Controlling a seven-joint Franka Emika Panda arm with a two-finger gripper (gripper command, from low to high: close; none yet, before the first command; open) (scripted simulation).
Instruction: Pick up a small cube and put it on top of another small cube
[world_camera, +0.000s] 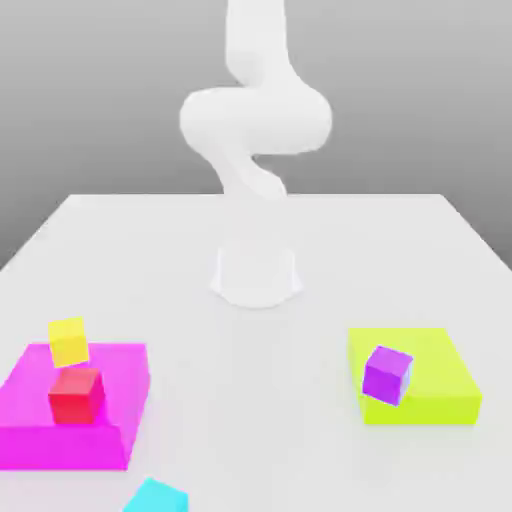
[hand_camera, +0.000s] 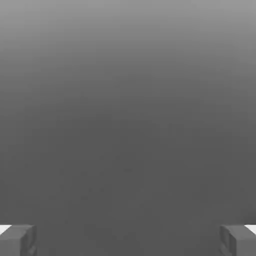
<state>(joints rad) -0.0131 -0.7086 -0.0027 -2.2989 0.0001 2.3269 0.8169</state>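
Nearest the exterior view's camera, the small cyan cube (world_camera: 156, 496) lies on the white table (world_camera: 256, 240), just beside the magenta block (world_camera: 70, 415) carrying red (world_camera: 76, 395) and yellow (world_camera: 69, 342) cubes; a purple cube (world_camera: 387, 374) sits on the lime block (world_camera: 415, 392). From the hand view, the gripper (hand_camera: 128, 240) is spread wide, its fingertips (hand_camera: 17, 240) far apart with nothing between.

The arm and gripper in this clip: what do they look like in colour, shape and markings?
The arm is plain white, built of smooth, rounded, bulging segments on a round white base. No cables, logos or markings can be made out on it. In the hand view, the gripper has two blocky grey fingertips with a white edge at each outer top corner.
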